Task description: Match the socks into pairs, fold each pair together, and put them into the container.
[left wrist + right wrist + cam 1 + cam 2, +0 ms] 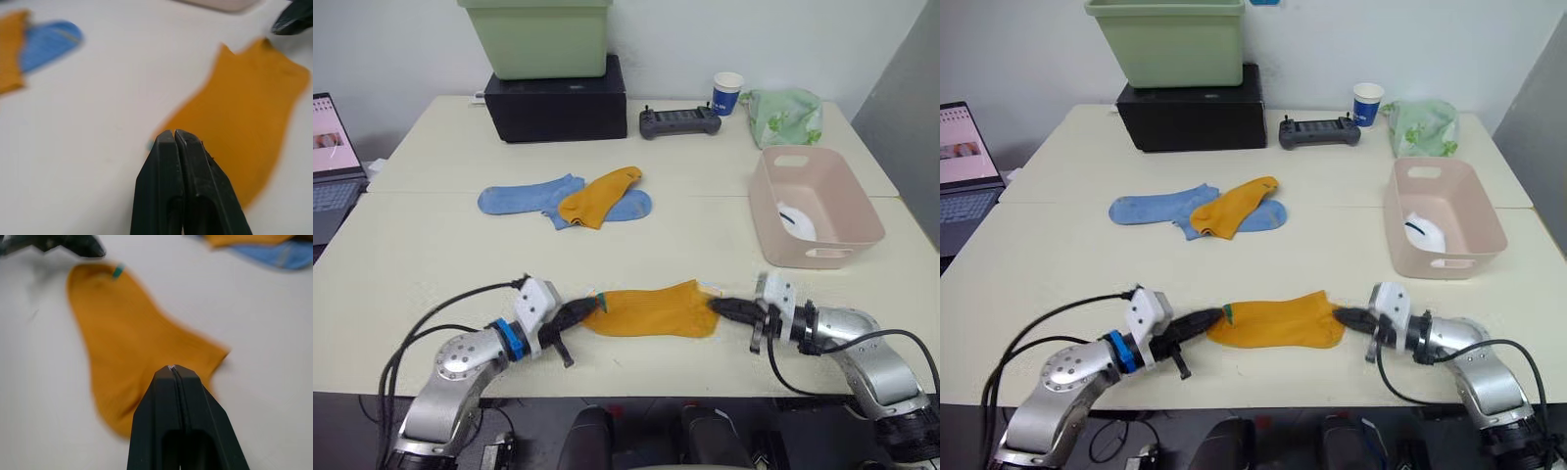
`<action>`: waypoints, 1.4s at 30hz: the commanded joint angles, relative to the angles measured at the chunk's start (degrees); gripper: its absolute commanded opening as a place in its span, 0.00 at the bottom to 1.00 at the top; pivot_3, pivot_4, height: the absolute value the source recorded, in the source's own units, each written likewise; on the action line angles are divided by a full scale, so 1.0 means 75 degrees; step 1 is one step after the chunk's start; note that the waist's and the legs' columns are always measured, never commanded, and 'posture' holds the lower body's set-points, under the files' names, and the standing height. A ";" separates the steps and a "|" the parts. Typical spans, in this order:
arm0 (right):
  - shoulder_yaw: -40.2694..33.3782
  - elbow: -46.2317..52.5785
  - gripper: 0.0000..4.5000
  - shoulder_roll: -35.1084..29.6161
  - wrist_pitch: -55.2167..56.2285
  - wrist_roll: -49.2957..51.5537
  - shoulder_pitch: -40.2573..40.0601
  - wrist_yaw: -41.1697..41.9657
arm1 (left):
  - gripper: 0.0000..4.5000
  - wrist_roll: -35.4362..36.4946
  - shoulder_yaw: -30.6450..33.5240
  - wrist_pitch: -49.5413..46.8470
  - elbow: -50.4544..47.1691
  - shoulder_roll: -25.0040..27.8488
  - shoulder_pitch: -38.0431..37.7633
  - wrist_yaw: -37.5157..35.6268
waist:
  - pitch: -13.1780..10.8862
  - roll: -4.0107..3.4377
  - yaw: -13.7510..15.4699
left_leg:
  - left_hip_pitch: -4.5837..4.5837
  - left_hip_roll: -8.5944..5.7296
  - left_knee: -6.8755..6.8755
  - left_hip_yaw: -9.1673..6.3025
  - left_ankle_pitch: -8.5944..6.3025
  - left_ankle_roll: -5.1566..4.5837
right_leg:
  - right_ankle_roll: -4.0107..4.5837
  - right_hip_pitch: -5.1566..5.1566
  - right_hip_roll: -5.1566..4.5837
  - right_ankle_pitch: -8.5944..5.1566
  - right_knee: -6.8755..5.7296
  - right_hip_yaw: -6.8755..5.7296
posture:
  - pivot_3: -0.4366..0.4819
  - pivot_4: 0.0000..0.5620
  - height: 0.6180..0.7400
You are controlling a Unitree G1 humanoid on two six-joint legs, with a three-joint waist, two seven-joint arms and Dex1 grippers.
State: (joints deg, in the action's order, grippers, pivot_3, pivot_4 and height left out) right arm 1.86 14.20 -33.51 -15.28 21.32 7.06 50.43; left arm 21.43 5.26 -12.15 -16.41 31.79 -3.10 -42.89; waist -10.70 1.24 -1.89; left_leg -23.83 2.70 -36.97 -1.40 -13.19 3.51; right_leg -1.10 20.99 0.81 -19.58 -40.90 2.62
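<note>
1. Near the front edge of the pale cream bench (431,264), a mustard-orange knit ankle sock (654,310) lies flat and stretched sideways between the two hands; a small green mark sits at its left end.
2. At that left end the left hand (590,307) has its two black fingers pressed together, tips touching the sock's edge by the green mark; whether cloth is pinched between them I cannot tell.
3. At the sock's right end the right hand (717,305) likewise has its fingers closed, tips at the edge of the sock; a grip on the fabric cannot be confirmed.
4. Farther back, near the middle of the bench, a second mustard-orange sock (599,197) lies slanted across two light blue knit socks (530,197); one blue sock stretches out to the left, the other shows beneath the orange one and to its right.
5. On the right side of the bench stands the pale pink rectangular plastic tub with slot handles (773,220); inside it lies something white (797,220), too small to tell clearly.
6. Along the back stand a black box (558,106) with a pale green plastic bin (536,37) on top, a dark handheld controller (679,121), a blue-and-white paper cup (726,94) and a crumpled green-patterned bag (785,117); an open laptop (333,162) sits at the far left.
</note>
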 commanded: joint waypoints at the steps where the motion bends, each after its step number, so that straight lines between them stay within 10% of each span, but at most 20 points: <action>1: -0.0665 0.0273 0.28 0.0271 -0.0189 -0.0044 0.0322 -0.1067 | 0.20 0.0250 0.1163 -0.0044 0.0084 -0.0224 0.0046 0.0929 | 0.0000 0.0000 0.0006 | -0.0001 0.0000 0.0000 0.0001 0.0000 0.0000 | 0.0000 0.0001 0.0000 0.0000 0.0001 0.0001 | 0.48 0.27 1.00; 9: -0.0715 -0.0036 0.95 0.0749 -0.0074 -0.0369 0.0185 -0.1824 | 0.80 0.0102 0.1665 0.0208 0.0390 -0.0563 -0.0536 0.1362 | 0.0000 0.0000 0.0016 | -0.0010 -0.0001 0.0002 0.0009 0.0000 0.0000 | 0.0001 0.0009 -0.0014 0.0000 0.0005 0.0007 | 0.48 0.27 1.00; 12: -0.0725 -0.0205 1.00 0.0760 0.0090 -0.0465 0.0065 -0.1861 | 1.00 0.0072 0.1628 0.0235 0.0369 -0.0600 -0.0627 0.1364 | 0.0000 0.0000 0.0018 | -0.0008 -0.0003 0.0001 0.0009 0.0000 0.0000 | 0.0001 0.0007 -0.0014 0.0000 0.0003 0.0006 | 0.48 0.27 1.00; 23: -0.0538 0.0157 1.00 0.0683 -0.0024 -0.0362 -0.0010 -0.1566 | 1.00 -0.0368 0.1214 0.0053 0.0737 -0.0346 0.0530 0.1391 | 0.0000 0.0000 0.0035 | -0.0009 -0.0004 0.0001 0.0008 0.0000 0.0000 | 0.0001 0.0007 -0.0006 0.0000 0.0002 0.0002 | 0.48 0.27 1.00; 35: -0.0195 0.0718 1.00 0.0953 -0.0752 -0.0323 0.0626 -0.1930 | 1.00 -0.2776 -0.0510 0.2447 0.6138 -0.0136 0.4389 0.1529 | 0.0001 -0.0001 0.0025 | -0.0021 -0.0017 -0.0001 0.0014 0.0001 0.0001 | 0.0001 0.0024 0.0011 0.0001 -0.0001 -0.0014 | 0.48 0.27 1.00; 42: -0.0233 0.0921 1.00 0.0972 -0.0903 -0.0264 0.0598 -0.2162 | 0.56 -0.3181 -0.0783 0.3620 0.7696 -0.0328 0.5244 0.1567 | 0.0001 -0.0001 0.0029 | -0.0023 -0.0016 -0.0003 0.0019 0.0001 0.0001 | 0.0001 0.0028 0.0010 0.0001 -0.0007 -0.0017 | 0.48 0.27 1.00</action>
State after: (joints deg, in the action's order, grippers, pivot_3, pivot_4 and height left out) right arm 1.13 18.18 -26.20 -22.00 19.01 11.07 34.77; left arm -1.62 -0.44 12.31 40.19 29.41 34.20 -31.86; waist -10.70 1.23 -1.68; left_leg -24.00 2.58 -36.99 -1.25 -13.18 3.52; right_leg -1.09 21.20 0.88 -19.57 -40.97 2.48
